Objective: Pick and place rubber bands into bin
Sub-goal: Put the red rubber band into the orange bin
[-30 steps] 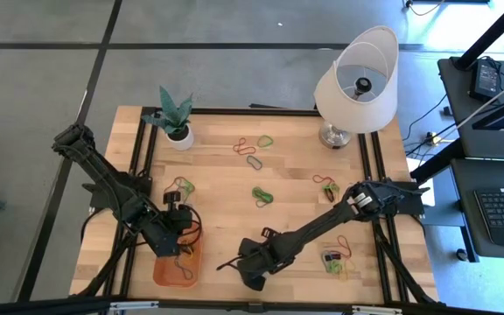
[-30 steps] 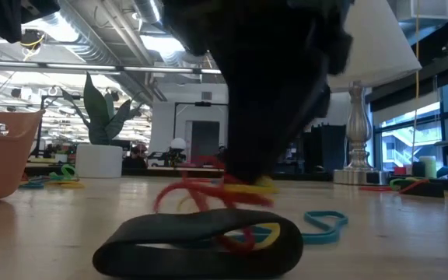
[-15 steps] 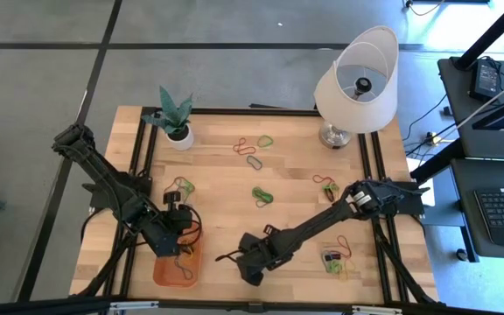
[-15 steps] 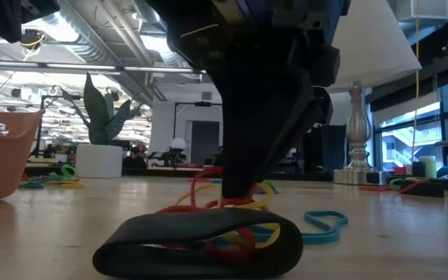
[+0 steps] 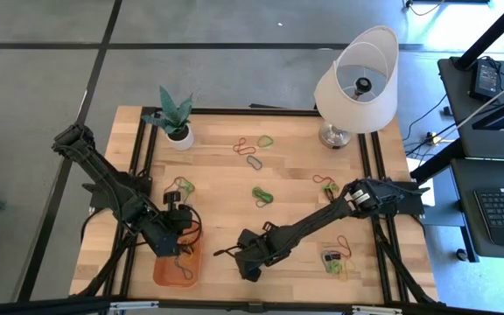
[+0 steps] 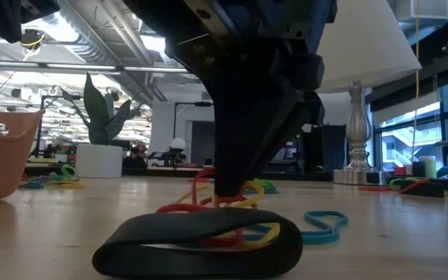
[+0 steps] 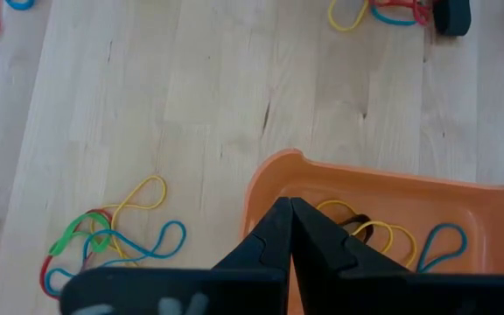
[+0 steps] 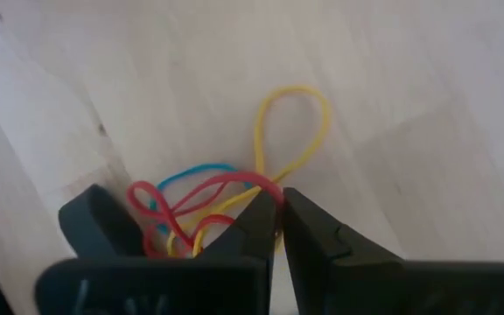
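- So, what are the right fingers (image 8: 278, 229) doing?
- They are nearly pressed together, pinching a little bunch of rubber bands (image 8: 234, 197): red, yellow and blue loops. A yellow loop pokes out past the tips. A small black band (image 8: 99, 219) sits just beside them, touching the bunch.
- Where is that on the worktop (image 5: 296, 171)?
- Near the front edge, in the middle. From low down, the dark gripper comes down onto the tangle behind a flat black piece (image 6: 201, 243).
- And the left fingers (image 7: 289, 229)?
- Pressed together, holding nothing. They hang right over the bin (image 7: 274, 179), the orange tray. Yellow, dark and blue bands (image 7: 383, 236) lie inside it.
- Anything else near them?
- Another pile of green, yellow, red and blue bands (image 7: 108, 236) lies on the wood just beside the bin. More loops are scattered farther off, toward a white plant pot (image 5: 179, 136) and a lamp (image 5: 355, 80).
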`<state>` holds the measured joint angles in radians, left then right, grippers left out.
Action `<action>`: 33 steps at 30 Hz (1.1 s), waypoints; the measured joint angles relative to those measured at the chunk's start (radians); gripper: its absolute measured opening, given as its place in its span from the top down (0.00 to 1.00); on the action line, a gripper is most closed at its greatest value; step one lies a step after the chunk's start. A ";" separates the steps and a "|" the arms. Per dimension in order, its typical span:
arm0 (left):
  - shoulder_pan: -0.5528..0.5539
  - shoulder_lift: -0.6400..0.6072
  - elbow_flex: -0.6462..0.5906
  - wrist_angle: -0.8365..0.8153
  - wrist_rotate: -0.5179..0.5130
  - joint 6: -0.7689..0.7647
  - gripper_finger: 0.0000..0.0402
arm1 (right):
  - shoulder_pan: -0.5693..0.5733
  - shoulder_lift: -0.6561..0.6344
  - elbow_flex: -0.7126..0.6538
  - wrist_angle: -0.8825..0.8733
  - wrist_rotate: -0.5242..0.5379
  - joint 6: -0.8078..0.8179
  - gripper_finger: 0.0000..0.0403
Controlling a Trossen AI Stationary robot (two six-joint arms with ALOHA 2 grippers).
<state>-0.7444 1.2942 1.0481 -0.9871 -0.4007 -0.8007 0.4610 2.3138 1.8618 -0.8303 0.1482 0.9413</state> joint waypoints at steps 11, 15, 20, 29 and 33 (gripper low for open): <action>0.000 0.000 0.000 0.000 -0.001 0.000 0.99 | -0.012 0.000 0.000 0.000 0.000 0.000 0.86; 0.000 0.000 0.000 0.000 -0.001 0.001 0.99 | -0.020 0.000 0.000 -0.001 0.000 -0.002 0.78; 0.000 0.000 0.000 0.000 -0.001 0.002 0.99 | -0.027 0.000 0.000 -0.009 0.000 -0.004 0.72; 0.000 0.000 0.000 0.000 -0.001 0.002 0.99 | -0.027 0.000 0.000 -0.063 -0.019 0.002 0.71; 0.000 0.000 0.000 0.000 -0.002 0.002 0.99 | -0.027 0.000 0.000 -0.076 -0.018 0.019 0.72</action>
<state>-0.7441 1.2942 1.0477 -0.9874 -0.4023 -0.7982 0.4339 2.3138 1.8618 -0.9061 0.1299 0.9600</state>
